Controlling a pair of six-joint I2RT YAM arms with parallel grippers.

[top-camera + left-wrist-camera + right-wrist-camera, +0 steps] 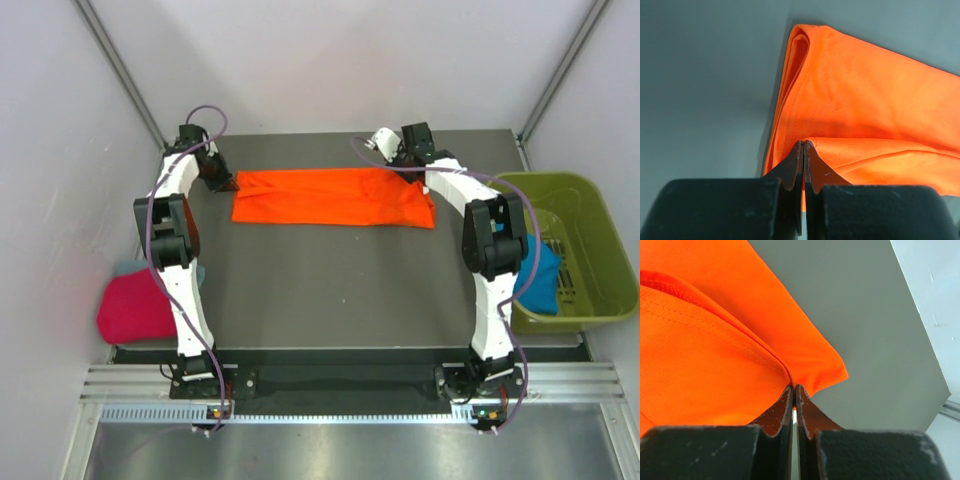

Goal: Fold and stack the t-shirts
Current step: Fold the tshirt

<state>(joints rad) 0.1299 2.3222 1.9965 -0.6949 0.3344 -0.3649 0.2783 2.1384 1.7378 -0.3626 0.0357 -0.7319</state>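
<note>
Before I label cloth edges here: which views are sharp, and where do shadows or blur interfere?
Top view: evenly lit, sharp, the orange shirt barely shadowed. Left wrist view: crisp weave, a soft shadow on the table beside the folded edge, the left gripper blurred near the lens. Right wrist view: crisp cloth, the right gripper likewise blurred, no glare.

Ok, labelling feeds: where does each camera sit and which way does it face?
Top external: overhead, behind the robot, looking down at the table; left arm, right arm show.
Left wrist: on the left arm, facing the orange t-shirt; left gripper shut on its end.
Right wrist: likewise, right gripper shut on the opposite corner.
Shared: the orange t-shirt.
</note>
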